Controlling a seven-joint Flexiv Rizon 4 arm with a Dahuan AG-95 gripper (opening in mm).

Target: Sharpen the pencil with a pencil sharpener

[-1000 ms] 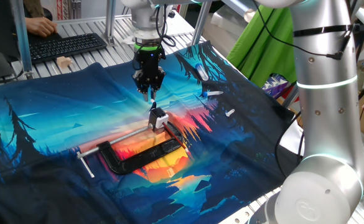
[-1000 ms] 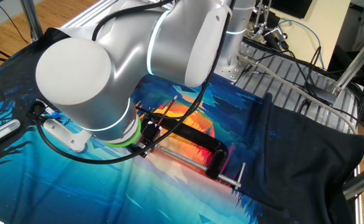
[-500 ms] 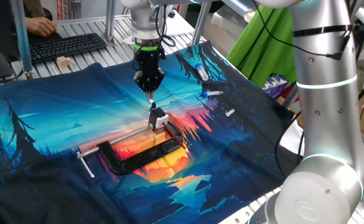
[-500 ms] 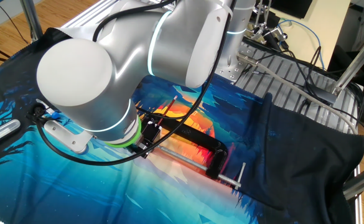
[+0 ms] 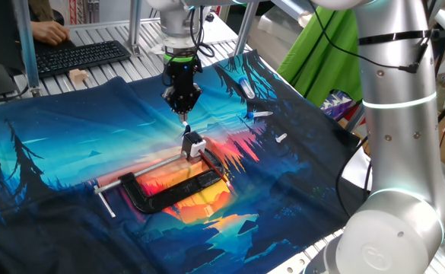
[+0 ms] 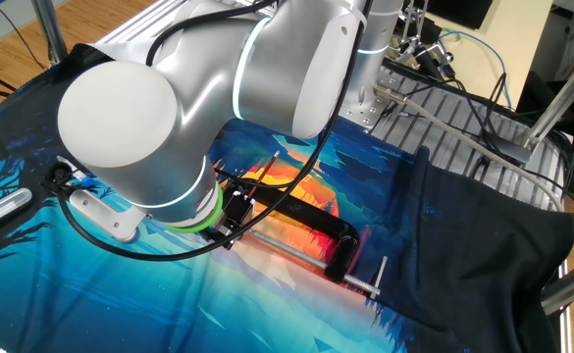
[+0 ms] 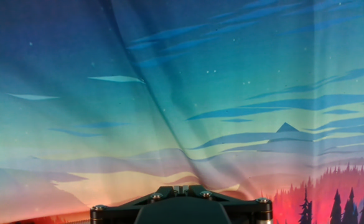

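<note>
The tool (image 5: 182,111) hangs above the middle of the worktop (image 5: 62,152), fingers together on the crank handle of the pencil (image 5: 185,124) sharpener. The pencil sticks out at a low slant, one end in the pencil sharpener (image 5: 193,145). The pencil sharpener is gripped by the clamp (image 5: 169,190), which lies flat on the worktop.

Hand (image 7: 180,208) body at bottom edge, fingers not visible, over creased landscape-print cloth (image 7: 169,93).

Bright, even light; sharp focus
</note>
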